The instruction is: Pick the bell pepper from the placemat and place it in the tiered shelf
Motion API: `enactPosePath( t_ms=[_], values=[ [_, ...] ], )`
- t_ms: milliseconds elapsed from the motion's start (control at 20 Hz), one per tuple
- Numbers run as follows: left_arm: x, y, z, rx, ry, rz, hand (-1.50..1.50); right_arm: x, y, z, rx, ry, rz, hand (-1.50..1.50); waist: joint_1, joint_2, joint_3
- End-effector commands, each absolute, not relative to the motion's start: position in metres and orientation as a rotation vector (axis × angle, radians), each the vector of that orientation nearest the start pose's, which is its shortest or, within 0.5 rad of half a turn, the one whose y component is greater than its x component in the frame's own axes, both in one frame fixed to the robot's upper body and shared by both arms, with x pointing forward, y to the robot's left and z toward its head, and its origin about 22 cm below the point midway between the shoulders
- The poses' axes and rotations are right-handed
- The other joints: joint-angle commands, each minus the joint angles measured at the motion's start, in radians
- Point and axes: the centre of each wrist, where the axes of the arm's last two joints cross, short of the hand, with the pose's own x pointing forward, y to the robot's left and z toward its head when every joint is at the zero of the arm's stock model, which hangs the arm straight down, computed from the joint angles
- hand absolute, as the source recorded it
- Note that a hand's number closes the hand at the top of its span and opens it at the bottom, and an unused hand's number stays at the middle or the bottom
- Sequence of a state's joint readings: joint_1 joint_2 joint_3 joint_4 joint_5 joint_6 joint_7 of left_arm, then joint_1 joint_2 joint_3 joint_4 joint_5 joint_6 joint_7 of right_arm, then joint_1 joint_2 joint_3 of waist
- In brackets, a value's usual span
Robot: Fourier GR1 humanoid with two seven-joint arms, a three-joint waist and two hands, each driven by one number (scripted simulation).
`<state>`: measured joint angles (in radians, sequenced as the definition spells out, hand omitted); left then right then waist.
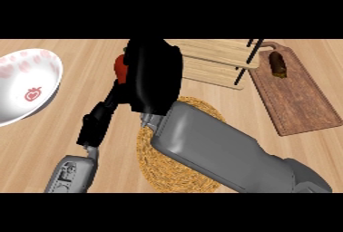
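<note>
The red bell pepper (120,68) shows only as a sliver at the left edge of my right hand (155,74). That hand curls round it and hides most of it. Hand and pepper are off the woven placemat (167,174), up near the left end of the wooden tiered shelf (218,56). My right forearm crosses the placemat and covers much of it. My left hand (100,120) rests open at the lower left, fingers pointing up beside the right hand.
A white bowl (23,86) with a strawberry print stands at the far left. A brown cutting board (298,99) lies at the right with a dark brown item (278,64) near its top. The shelf's black posts (247,61) stand between shelf and board.
</note>
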<state>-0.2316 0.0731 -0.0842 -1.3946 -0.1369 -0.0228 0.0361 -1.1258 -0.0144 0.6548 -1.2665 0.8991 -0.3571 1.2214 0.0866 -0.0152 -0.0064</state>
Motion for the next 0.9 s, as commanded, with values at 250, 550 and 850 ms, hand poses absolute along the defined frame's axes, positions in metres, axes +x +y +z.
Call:
enactPosePath(
  t_ms=[250,550,850],
  values=[
    [0.294,0.211,0.013,0.068,-1.560,-0.313,0.00,0.323,0.059,0.271,-1.219,-1.558,0.227,1.50,-0.023,-0.005,0.000],
    [0.294,0.203,0.012,0.079,-1.559,-0.302,0.00,0.334,0.063,0.304,-1.303,-1.528,0.175,1.50,-0.029,0.001,0.002],
    [0.295,0.202,0.014,0.070,-1.561,-0.300,0.00,0.342,0.067,0.339,-1.385,-1.507,0.101,1.50,-0.038,0.006,0.002]
  ],
)
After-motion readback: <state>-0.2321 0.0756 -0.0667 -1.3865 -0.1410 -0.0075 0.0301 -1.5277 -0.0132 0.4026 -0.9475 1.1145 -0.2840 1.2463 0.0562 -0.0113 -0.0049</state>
